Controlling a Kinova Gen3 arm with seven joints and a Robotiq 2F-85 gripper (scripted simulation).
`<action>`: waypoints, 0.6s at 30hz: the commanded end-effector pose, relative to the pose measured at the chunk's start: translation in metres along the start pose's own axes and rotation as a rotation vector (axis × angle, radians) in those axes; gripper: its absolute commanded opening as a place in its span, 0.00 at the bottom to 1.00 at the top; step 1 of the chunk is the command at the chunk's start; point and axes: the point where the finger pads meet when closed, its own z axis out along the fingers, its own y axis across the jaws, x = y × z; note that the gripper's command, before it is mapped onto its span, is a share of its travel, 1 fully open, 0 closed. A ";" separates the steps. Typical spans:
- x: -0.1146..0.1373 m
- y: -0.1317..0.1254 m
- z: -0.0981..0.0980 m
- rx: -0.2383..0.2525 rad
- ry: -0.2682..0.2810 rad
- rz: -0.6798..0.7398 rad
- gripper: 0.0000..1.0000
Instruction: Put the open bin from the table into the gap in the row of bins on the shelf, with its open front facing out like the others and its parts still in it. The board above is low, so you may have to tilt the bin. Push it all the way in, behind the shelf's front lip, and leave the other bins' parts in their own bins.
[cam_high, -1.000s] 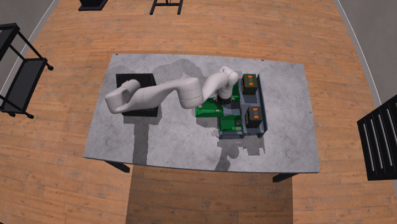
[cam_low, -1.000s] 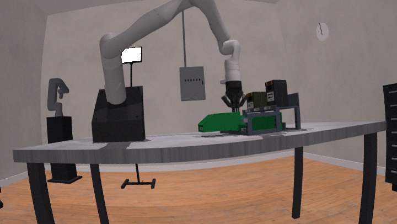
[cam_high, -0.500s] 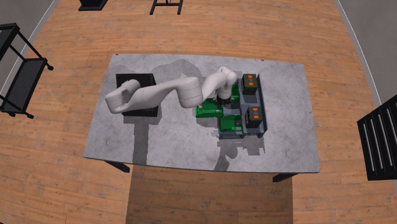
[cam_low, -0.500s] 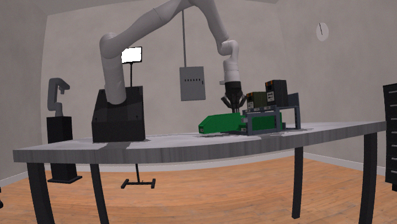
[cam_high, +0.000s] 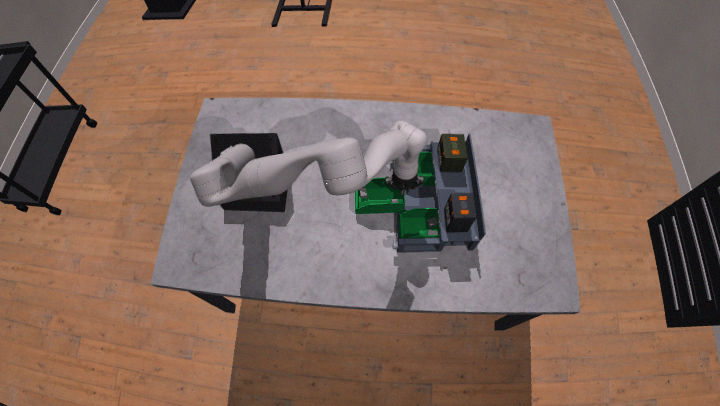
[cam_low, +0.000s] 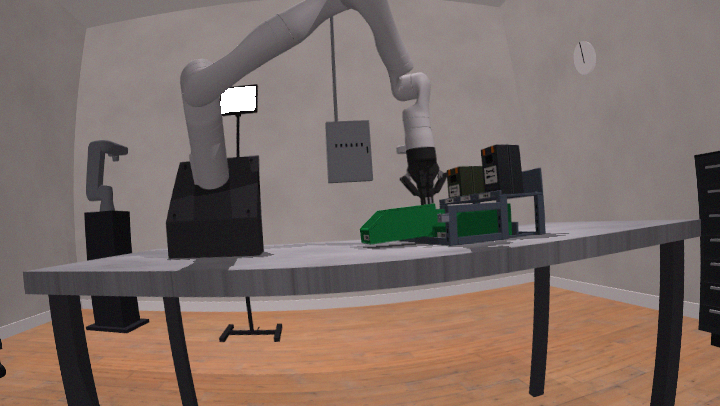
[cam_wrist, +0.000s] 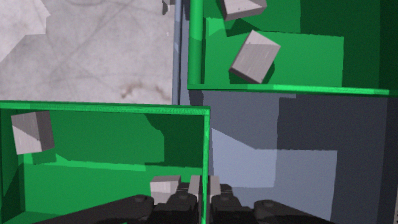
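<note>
1. While the gripper (cam_wrist: 202, 192) sits at the bottom centre of the wrist view, you see its fingers nearly shut, pinching the thin rear wall of the open bin (cam_wrist: 100, 145)
2. You find that bin at lower left, two grey blocks (cam_wrist: 32, 131) inside, its rear end entering the shelf (cam_low: 496, 214)
3. At upper right, a neighbouring bin (cam_wrist: 280, 60) holds its own blocks

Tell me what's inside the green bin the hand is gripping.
Two grey cube parts show inside the green open bin: one at its far end, one beside the hand. The hand hides anything beneath it.
</note>
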 end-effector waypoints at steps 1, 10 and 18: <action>0.001 0.001 -0.002 -0.012 0.001 0.001 0.10; 0.001 0.001 -0.002 -0.012 0.001 0.001 0.10; 0.001 0.000 -0.002 -0.040 0.001 0.001 0.10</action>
